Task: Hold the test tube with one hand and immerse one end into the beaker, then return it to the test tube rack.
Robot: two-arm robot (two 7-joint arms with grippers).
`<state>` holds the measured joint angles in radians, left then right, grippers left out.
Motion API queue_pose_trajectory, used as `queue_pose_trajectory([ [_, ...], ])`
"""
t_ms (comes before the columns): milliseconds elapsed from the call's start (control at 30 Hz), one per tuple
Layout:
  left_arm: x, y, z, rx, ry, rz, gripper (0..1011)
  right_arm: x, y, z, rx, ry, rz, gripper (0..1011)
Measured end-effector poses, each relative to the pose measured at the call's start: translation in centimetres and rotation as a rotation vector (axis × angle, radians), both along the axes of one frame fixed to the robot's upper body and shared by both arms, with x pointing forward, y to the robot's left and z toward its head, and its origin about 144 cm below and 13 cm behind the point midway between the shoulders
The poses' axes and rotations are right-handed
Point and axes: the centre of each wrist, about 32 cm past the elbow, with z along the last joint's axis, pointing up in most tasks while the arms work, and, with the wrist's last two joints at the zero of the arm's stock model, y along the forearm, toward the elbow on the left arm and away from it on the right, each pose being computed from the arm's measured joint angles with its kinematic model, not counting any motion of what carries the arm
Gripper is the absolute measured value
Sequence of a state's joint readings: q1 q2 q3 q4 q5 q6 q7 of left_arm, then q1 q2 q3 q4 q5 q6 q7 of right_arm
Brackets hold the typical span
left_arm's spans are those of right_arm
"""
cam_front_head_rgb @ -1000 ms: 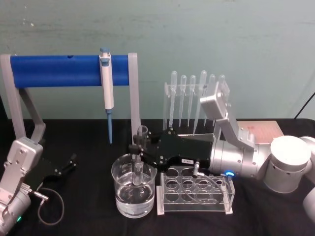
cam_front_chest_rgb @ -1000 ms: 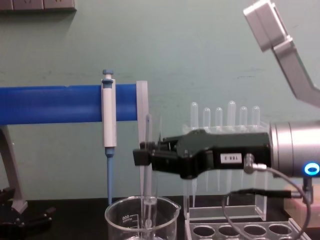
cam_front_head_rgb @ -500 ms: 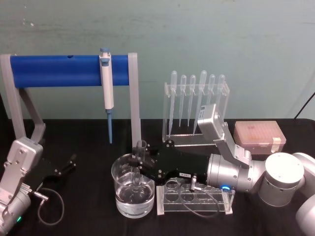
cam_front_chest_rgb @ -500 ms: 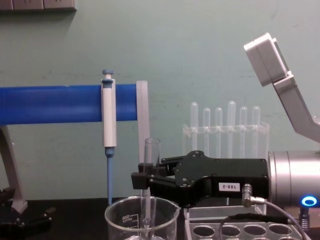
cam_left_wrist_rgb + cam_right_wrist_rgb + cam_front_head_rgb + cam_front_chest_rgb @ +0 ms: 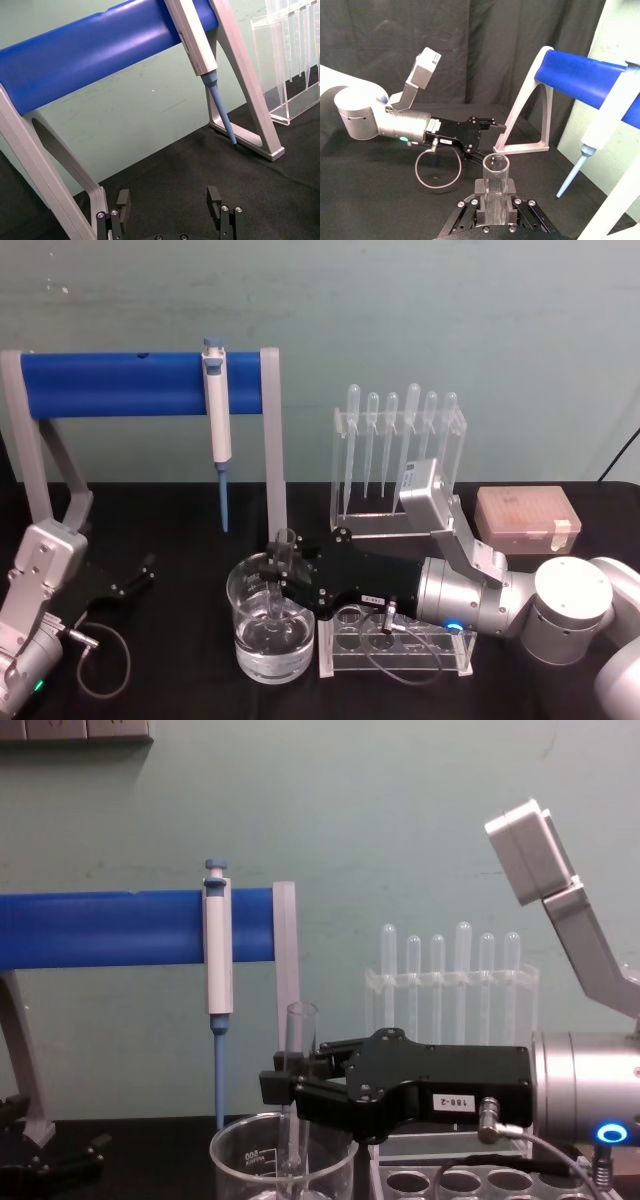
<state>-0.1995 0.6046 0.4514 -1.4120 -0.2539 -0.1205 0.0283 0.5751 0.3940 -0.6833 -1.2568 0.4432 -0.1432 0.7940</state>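
The right hand [image 5: 283,573] grips the upright test tube [image 5: 302,1035], lower end inside the beaker [image 5: 260,640]; the left hand [image 5: 169,198] sits open at the table's [image 5: 180,530] left.

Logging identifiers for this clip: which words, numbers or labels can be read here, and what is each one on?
"188-2": white label on the side of the right gripper, shut on the test tube.
White graduation print on the beaker: too blurred to read.
On the left gripper, open and parked at the left of the table, a tiny tag: too small to read.
Nothing else is legible.
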Motion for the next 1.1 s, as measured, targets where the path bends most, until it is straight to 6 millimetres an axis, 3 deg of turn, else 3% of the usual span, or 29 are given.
queue_pose_trajectory([
  [1100,0.00,0.00,0.00,0.000,0.000,0.000,1000,0.05,0.12,-0.36,0.010,0.018,-0.003,224],
])
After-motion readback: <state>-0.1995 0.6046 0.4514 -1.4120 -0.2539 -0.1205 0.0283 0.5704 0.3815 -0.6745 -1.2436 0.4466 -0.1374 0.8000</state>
